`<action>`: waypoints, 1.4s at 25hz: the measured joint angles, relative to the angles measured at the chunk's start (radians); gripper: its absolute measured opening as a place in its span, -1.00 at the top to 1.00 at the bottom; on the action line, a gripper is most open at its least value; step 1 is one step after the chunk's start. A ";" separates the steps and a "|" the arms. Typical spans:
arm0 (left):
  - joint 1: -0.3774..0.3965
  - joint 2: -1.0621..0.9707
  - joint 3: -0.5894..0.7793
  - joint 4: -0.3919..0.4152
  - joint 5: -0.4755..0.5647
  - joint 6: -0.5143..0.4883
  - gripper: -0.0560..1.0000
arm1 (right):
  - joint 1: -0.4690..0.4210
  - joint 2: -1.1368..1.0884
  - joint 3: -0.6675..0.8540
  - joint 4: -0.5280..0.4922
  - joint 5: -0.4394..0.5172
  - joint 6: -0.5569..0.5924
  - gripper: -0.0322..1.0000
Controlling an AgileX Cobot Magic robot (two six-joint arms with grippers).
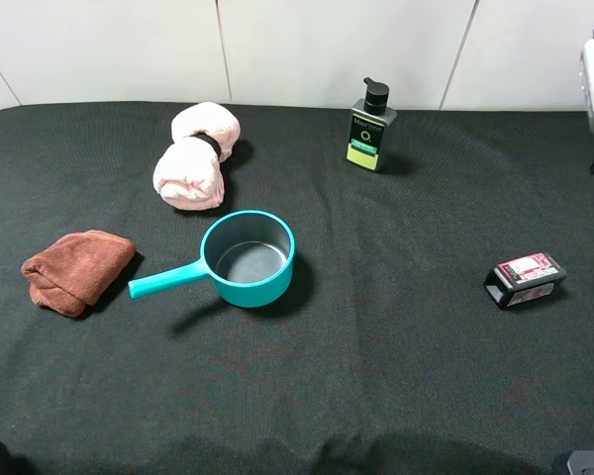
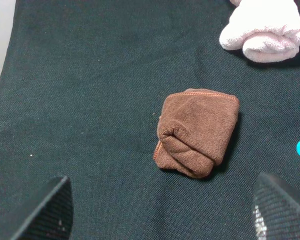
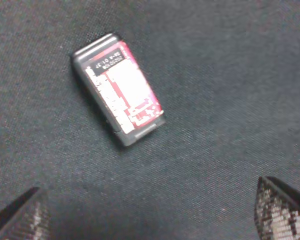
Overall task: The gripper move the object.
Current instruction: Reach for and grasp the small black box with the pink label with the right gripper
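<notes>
The left gripper (image 2: 160,212) has its fingers spread wide and empty near the brown cloth (image 2: 197,132), which in the high view sits at 9 o'clock from the teal pot (image 1: 247,259). The object (image 1: 526,280) lies flat on the black table cover (image 1: 396,376) at 3 o'clock from the pot and well apart from it. That is far over on the right arm's side, so that arm is the nearer one. Seen from high up, its long axis runs roughly 8 to 2 o'clock. The right gripper (image 3: 150,212) hovers over it, claw wide and holding nothing. The object sits ahead of the fingertips (image 3: 280,210), not between them, with its long axis slanted to the line joining them. I judge the claw must advance and turn before closing.
</notes>
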 joint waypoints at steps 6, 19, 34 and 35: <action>0.000 0.000 0.000 0.000 0.000 0.000 -0.56 | 0.000 0.062 0.000 0.007 -0.018 -0.013 -0.27; 0.000 0.000 0.000 0.000 0.000 0.000 -0.56 | 0.000 0.169 0.000 0.009 -0.066 -0.037 -0.27; 0.000 0.000 0.000 0.000 0.000 0.000 -0.56 | 0.000 0.255 0.000 0.030 -0.105 -0.045 -0.26; 0.000 0.000 0.000 0.000 0.000 0.000 -0.56 | 0.000 0.258 0.000 0.032 -0.106 -0.045 -0.26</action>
